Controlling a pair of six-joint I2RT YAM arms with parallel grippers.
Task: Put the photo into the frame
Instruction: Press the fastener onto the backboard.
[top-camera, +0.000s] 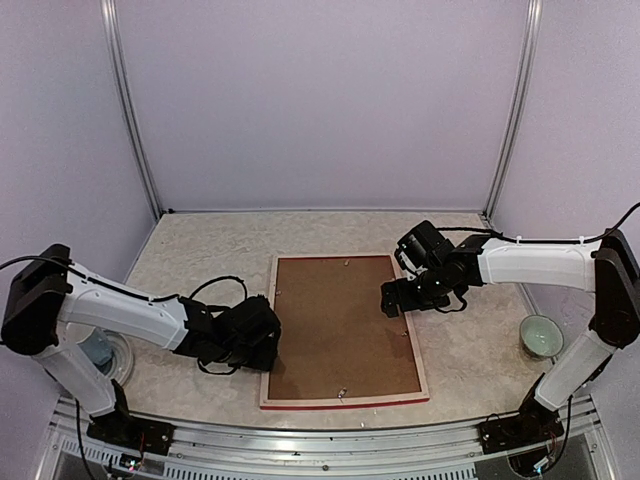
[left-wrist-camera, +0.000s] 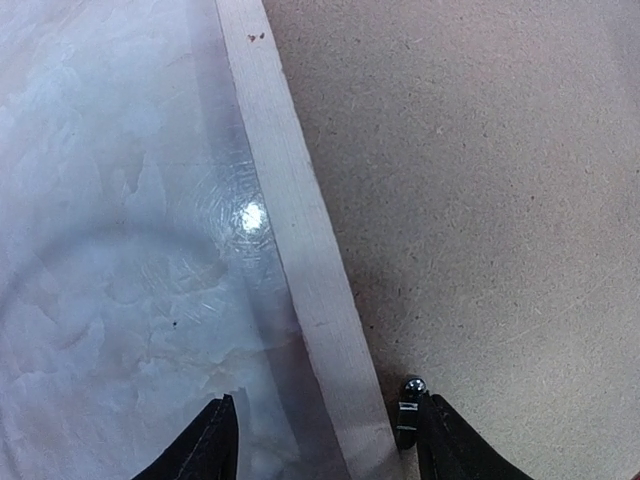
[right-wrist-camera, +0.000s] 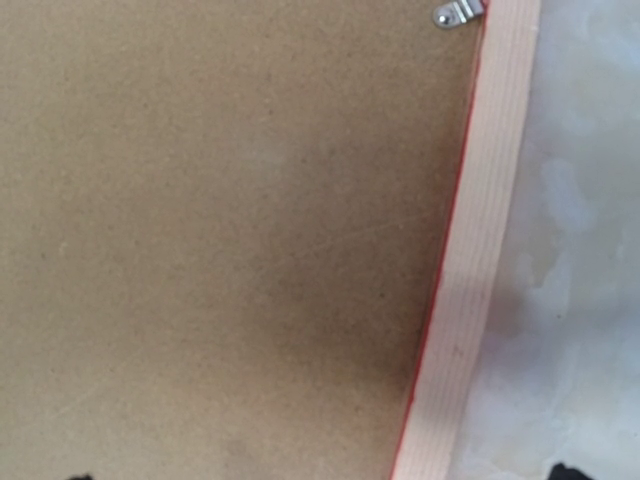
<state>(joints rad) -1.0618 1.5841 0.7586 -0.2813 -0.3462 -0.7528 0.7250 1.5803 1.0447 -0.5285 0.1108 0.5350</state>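
Black fingertips (left-wrist-camera: 212, 452) of the left claw (left-wrist-camera: 328, 448) sat closest to the lens in the left wrist view. They were parted and straddled the left bar of the frame (left-wrist-camera: 295, 250). One tip hung over the marbled desk (left-wrist-camera: 120, 200) outside the frame. The other hung over the brown backing board (left-wrist-camera: 480, 200) inside it, just beside a small metal tab (left-wrist-camera: 410, 402). A gap showed between each tip and the bar, and the claw held nothing. From above, the frame lay flat on the desk between the two arms, pale wood back upward. The backing board filled its opening, and a red edge showed along its near bar. The left claw hovered at the near half of the frame's left bar. The right claw (top-camera: 393, 297) hovered at the far half of the frame's right bar, reaching in from outside. Its jaws stood wide and empty, with only the very tips showing at the bottom corners of the right wrist view. That view looked down on the backing board, the frame's right bar with a thin red line along its inner edge, and a silver turn clip (right-wrist-camera: 458, 13) at the top. A pale green bowl (top-camera: 540, 336) stood on the desk well to the right of the frame, near the right arm's base.
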